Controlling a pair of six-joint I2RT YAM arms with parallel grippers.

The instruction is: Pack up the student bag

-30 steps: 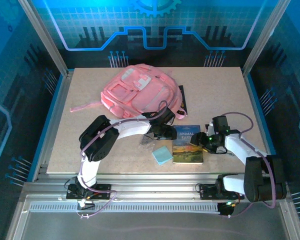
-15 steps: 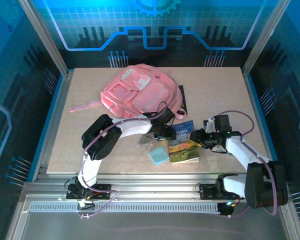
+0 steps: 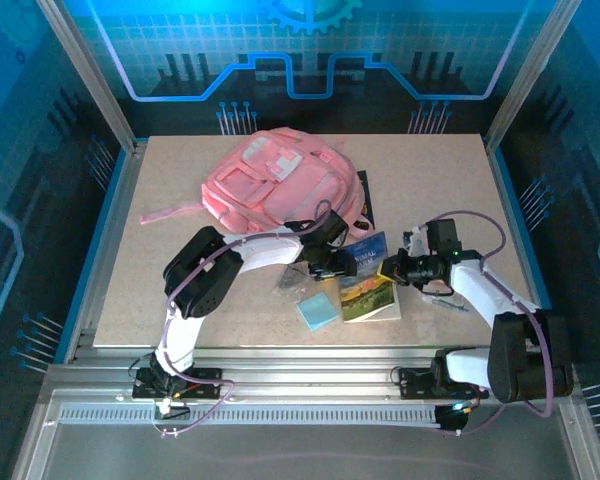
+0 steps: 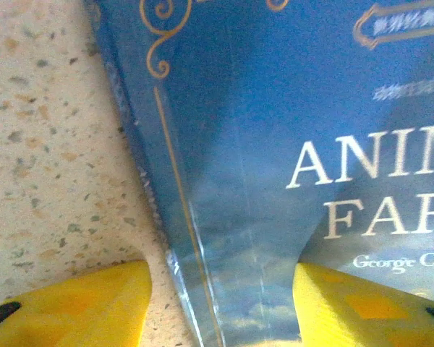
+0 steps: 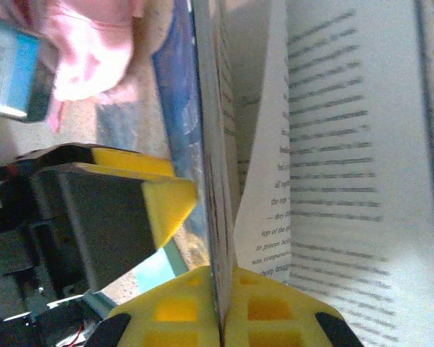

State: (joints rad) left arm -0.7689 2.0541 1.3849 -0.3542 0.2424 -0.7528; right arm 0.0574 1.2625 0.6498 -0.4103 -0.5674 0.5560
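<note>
We find the student bag [image 3: 278,185] on the far half of the table [image 3: 180,300], left of centre, one strap trailing toward the left edge. A flat sheet [image 3: 367,203] sits partly under its right side. In front of the bag, near the table's middle, lies the book [image 3: 370,288]. A notepad [image 3: 318,312] lies just beside the book's near-left corner, toward the near edge. The left gripper [image 3: 330,266] sits at the book's left edge, the right gripper [image 3: 390,270] at its right edge, cover between its fingers.

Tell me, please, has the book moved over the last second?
Yes: the book has shifted and turned slightly toward the student bag, its far edge closer to it.
</note>
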